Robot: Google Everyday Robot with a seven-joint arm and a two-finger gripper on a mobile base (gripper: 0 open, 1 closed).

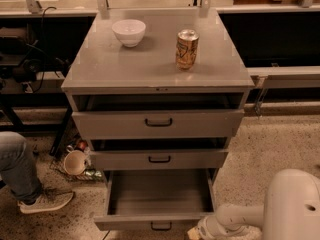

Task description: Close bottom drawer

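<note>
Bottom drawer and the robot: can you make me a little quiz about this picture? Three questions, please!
1. True or false: the bottom drawer is pulled out farther than the two drawers above it.
2. What stands on the cabinet top near the white bowl? A) a can B) a bottle C) a spoon
3. Fill in: the robot's pincer is low at the picture's bottom edge, just to the ____ of the bottom drawer's handle as the picture shows it.

Key: 1 true; 2 A; 3 right.
</note>
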